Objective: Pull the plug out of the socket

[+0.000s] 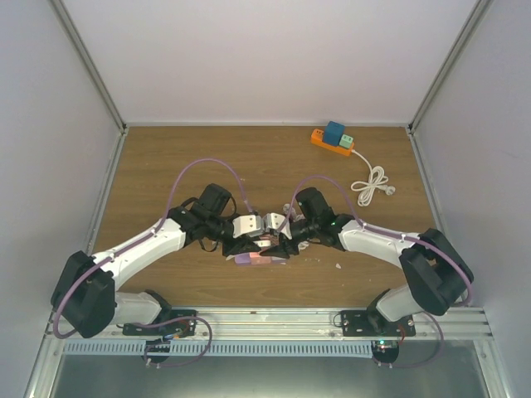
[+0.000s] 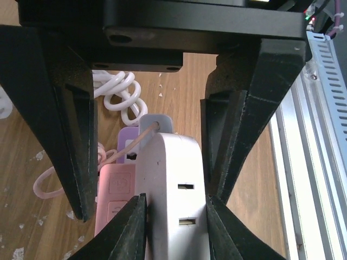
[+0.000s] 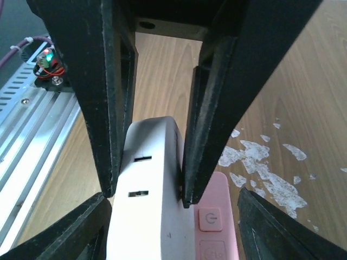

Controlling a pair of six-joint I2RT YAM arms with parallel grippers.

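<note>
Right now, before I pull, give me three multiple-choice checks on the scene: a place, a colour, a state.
1. The orange power strip lies: A) between the arms' bases; B) at the table's far right corner; C) at its near left corner.
2. The strip beside the white block is: A) pink; B) green; C) black.
3. The right hand is: A) open in the air; B) out of view; C) closing on the white block.
Answers: 1 B, the top view shows it there; 2 A, the pink strip with its power button lies beside the block; 3 C, both fingers are closing in on the block's sides.
</note>
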